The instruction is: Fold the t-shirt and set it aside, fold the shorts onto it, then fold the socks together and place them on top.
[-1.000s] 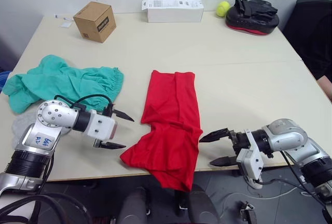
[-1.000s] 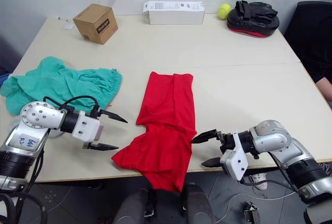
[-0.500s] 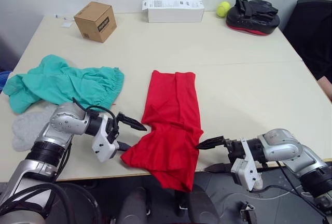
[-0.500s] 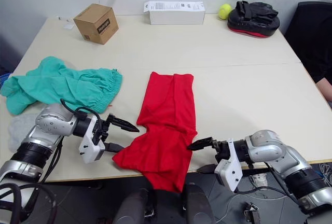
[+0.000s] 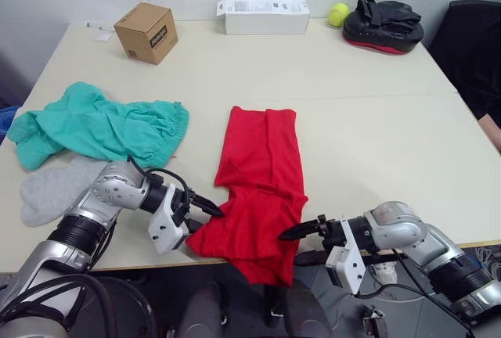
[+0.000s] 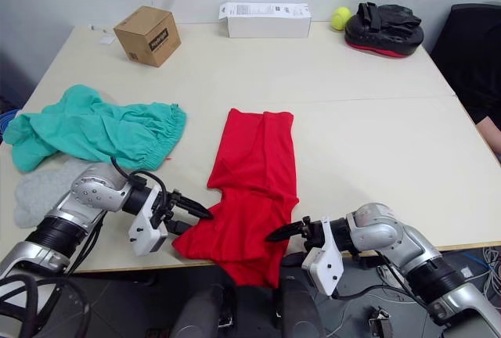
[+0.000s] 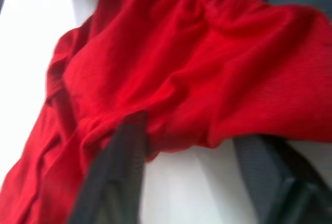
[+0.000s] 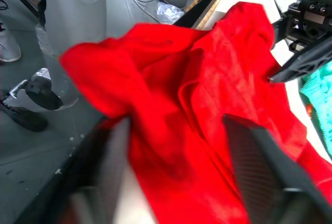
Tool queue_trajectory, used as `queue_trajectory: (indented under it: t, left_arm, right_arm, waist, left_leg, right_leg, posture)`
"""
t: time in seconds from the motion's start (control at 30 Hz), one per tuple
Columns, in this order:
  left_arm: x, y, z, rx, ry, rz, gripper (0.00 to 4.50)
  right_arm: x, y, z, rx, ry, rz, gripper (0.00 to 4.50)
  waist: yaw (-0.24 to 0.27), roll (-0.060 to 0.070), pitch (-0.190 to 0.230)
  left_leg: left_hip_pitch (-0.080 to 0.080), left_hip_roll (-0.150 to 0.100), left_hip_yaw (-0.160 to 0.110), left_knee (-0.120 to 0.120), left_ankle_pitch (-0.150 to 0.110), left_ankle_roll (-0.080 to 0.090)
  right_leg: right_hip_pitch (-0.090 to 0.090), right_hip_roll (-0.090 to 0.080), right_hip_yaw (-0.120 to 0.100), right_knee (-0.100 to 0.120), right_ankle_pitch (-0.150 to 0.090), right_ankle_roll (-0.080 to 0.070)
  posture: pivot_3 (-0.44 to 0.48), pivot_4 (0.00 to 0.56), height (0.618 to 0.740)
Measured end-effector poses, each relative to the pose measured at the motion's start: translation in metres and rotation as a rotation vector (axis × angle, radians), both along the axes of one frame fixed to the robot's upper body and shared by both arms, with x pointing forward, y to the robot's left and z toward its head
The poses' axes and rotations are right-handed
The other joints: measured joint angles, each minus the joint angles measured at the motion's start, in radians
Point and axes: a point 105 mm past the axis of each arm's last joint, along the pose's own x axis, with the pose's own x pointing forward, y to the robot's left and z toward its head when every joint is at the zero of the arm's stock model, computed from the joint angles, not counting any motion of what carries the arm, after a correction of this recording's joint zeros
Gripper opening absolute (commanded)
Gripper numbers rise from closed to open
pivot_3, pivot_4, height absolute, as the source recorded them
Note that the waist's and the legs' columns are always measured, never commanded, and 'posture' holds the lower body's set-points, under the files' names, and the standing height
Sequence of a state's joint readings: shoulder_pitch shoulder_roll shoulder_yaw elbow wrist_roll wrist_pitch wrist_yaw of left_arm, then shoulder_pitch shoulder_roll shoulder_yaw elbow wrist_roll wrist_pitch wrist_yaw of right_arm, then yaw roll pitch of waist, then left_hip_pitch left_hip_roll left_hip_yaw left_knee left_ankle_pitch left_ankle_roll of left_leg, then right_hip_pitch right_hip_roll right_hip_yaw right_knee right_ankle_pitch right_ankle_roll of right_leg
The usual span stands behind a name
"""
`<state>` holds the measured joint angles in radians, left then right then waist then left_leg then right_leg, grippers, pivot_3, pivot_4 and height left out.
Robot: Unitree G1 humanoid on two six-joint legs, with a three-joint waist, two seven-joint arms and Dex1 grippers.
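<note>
Both arms low — fingers (image 5: 205, 206) apart

Even, bright light — wrist views blurred, soft shadows.

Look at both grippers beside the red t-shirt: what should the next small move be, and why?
Probably close both grippers on the hem. The left gripper and right gripper are open, each at one side of the t-shirt where its near end droops over the table edge. The cloth is already folded into a long strip, so gripping that end would let them lift it up and fold it away.
</note>
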<state>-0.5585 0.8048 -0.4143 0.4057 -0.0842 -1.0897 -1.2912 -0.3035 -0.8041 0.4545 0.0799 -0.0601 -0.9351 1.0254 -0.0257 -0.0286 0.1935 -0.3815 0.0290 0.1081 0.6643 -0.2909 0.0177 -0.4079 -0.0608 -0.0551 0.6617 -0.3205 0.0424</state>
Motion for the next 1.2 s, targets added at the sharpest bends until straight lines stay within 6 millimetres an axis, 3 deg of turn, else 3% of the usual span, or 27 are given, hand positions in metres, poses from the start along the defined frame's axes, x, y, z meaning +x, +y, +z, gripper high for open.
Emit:
queue_trajectory:
  t: [0.13,0.2,0.67,0.97,1.2]
  left_arm:
    - [-0.004,0.005,-0.007,0.015,0.053,0.038,0.0]
    - [-0.008,0.007,-0.008,0.015,0.094,0.064,0.0]
    - [-0.034,0.02,-0.009,0.117,0.342,0.201,0.0]
    - [-0.084,0.024,-0.005,0.149,0.608,0.309,0.0]
    - [-0.095,0.017,0.008,0.094,0.72,0.375,0.0]
  right_arm:
    - [0.001,0.001,0.004,0.021,0.041,-0.027,0.38]
    - [-0.001,0.002,0.008,0.034,0.064,-0.033,0.03]
    - [-0.002,-0.005,0.025,0.027,0.279,-0.111,0.03]
    - [-0.036,-0.016,0.037,-0.032,0.544,-0.116,0.03]
    - [-0.048,-0.023,0.05,-0.054,0.673,-0.138,0.03]
  waist:
    - [0.0,0.0,0.0]
    - [0.0,0.0,0.0]
    - [-0.002,0.0,0.0]
    - [0.0,0.0,0.0]
    - [0.003,0.0,0.0]
  left_leg:
    - [0.0,0.0,0.0,0.0,0.0,0.0]
    - [0.0,0.0,-0.001,0.0,0.0,0.0]
    - [0.0,0.0,-0.001,-0.002,0.0,0.0]
    - [0.0,0.001,-0.003,-0.002,-0.001,0.001]
    - [-0.001,0.0,-0.005,-0.003,-0.001,0.001]
  right_leg:
    - [0.0,0.0,0.0,0.0,0.0,0.0]
    - [0.0,0.0,0.0,0.0,0.0,0.0]
    - [0.0,0.0,0.0,-0.001,0.0,0.0]
    - [0.0,0.0,0.0,-0.002,-0.001,-0.002]
    - [0.001,0.0,0.0,-0.004,-0.001,-0.002]
  posture:
    - [0.0,0.15,0.74]
    - [0.0,0.15,0.74]
    - [0.0,0.15,0.74]
    - [0.0,0.15,0.74]
    - [0.0,0.15,0.74]
